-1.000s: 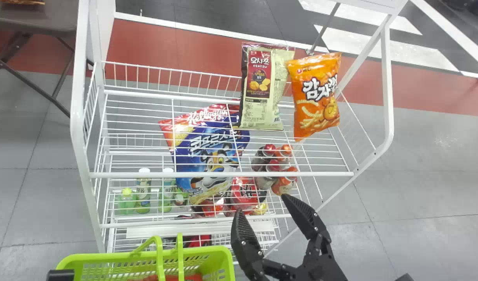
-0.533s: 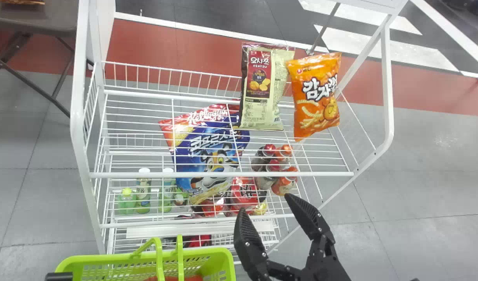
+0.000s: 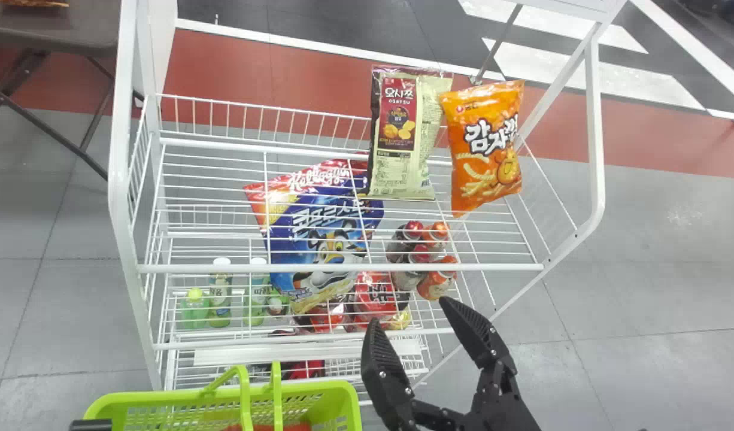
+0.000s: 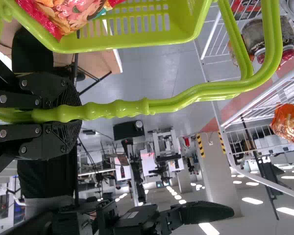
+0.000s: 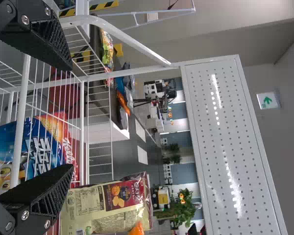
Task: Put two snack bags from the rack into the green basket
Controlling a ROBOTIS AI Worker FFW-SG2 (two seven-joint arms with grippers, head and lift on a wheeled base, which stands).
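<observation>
Grey floor [image 3: 648,263] behind white wire rack [image 3: 343,267]. Cream snack bag [image 3: 397,161] and orange snack bag [image 3: 485,149] at far right, long axes near upright, beyond right gripper [image 3: 410,309], the nearer, fingers spread. Left gripper [image 4: 78,115] pinches basket handle [image 4: 117,108].

Bright light across the rack [image 3: 343,268]! Ceiling lamps [image 4: 252,200] blazing white in the left wrist view, 2 dotted streaks of glare on the panel [image 5: 198,112], and faint shine on the floor [image 3: 690,221] beyond the rack's right edge.
</observation>
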